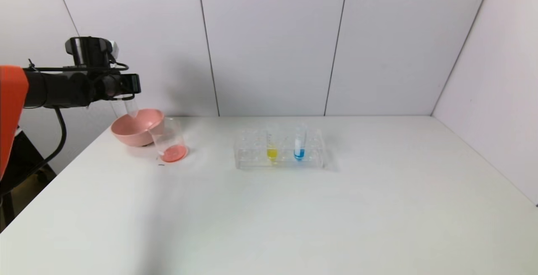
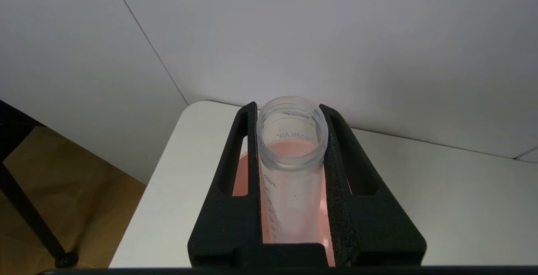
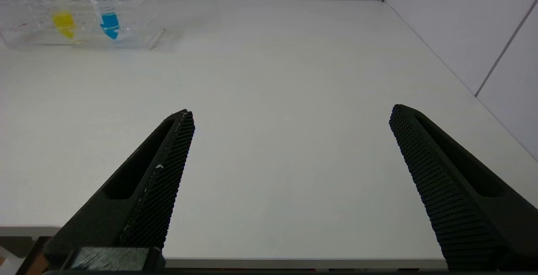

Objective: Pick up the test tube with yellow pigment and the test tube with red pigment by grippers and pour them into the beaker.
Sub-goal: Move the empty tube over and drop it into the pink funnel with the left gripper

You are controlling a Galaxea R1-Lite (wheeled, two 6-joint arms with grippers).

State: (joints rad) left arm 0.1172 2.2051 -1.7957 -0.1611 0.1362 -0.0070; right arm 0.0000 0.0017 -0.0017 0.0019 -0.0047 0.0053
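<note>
My left gripper point(image 1: 128, 88) is shut on a clear test tube point(image 1: 125, 107), holding it upright above the pink bowl point(image 1: 136, 128) at the table's far left. In the left wrist view the gripper point(image 2: 288, 107) clamps the tube point(image 2: 292, 140) between both fingers. Its open mouth shows, and I see no liquid in it, only the bowl's pink behind. The beaker point(image 1: 170, 140) stands just right of the bowl with red-orange liquid at its bottom. The yellow-pigment tube point(image 1: 272, 144) stands in the rack point(image 1: 252, 153). My right gripper point(image 3: 290, 113) is open and empty over the table's near edge.
A blue-liquid tube point(image 1: 299, 142) stands in the rack right of the yellow one; both tubes show in the right wrist view, yellow point(image 3: 63, 17) and blue point(image 3: 109, 19). The white table point(image 1: 336, 207) is walled at the back and right. Its left edge drops off beside the bowl.
</note>
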